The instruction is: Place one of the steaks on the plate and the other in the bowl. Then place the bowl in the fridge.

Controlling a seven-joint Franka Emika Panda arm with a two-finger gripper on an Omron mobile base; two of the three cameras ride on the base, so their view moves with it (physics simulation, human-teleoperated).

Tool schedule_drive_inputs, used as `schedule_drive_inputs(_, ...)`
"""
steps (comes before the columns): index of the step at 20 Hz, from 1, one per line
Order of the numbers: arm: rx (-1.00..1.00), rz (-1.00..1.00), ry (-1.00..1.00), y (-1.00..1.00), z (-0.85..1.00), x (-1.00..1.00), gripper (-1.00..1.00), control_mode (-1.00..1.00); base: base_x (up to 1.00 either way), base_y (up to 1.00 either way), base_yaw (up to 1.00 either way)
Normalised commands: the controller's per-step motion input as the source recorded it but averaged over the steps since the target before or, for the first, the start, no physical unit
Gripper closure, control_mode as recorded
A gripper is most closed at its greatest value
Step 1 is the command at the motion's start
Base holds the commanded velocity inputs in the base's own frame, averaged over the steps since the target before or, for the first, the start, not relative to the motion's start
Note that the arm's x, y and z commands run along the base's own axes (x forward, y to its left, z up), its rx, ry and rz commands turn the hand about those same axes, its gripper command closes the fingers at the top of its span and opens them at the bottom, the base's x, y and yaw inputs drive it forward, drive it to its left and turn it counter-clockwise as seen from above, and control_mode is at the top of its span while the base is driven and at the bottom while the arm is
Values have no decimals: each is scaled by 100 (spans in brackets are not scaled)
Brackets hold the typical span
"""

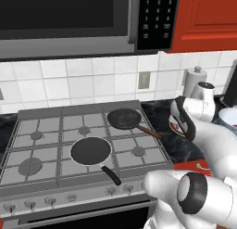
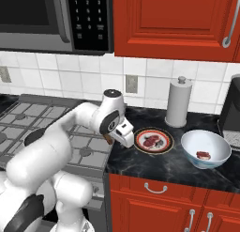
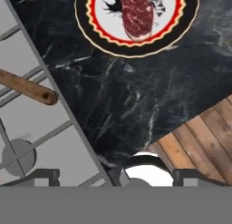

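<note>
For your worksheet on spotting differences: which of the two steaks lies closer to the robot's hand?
The steak on the plate, beside the hand; the other steak lies in the bowl, farther right.

The dark marbled surface [image 2: 159, 167] carried the plate [image 2: 153, 141], with the bowl [image 2: 205, 149] to its right and a paper-towel roll [image 2: 178, 103] farther back.

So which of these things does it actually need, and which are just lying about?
Needed:
- dark red marbled steak on the red-rimmed round plate
- second steak in the glossy pale bowl

Lying about:
- two black frying pans
- grey paper-towel roll
- microwave
</note>
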Motion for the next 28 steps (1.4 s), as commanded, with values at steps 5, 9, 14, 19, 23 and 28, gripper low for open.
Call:
schedule_drive_inputs(5, -2, 21, 13, 100, 33, -40, -100, -100, 0, 0, 0)
schedule_drive_inputs(9, -10, 33, 4, 90, 12, -48, -100, -100, 0, 0, 0)
schedule_drive_inputs(14, -5, 31, 15, 46, 6, -11, -100, -100, 0, 0, 0)
schedule_drive_inputs(19, 0, 2, 1, 5, -1, -5, -100, -100, 0, 0, 0)
schedule_drive_inputs(23, 0, 2, 0, 9, 0, -21, -100, 100, -31, 6, 0)
schedule_drive_inputs(28, 0, 0, 0, 0, 0, 0, -100, 100, -45, 18, 14)
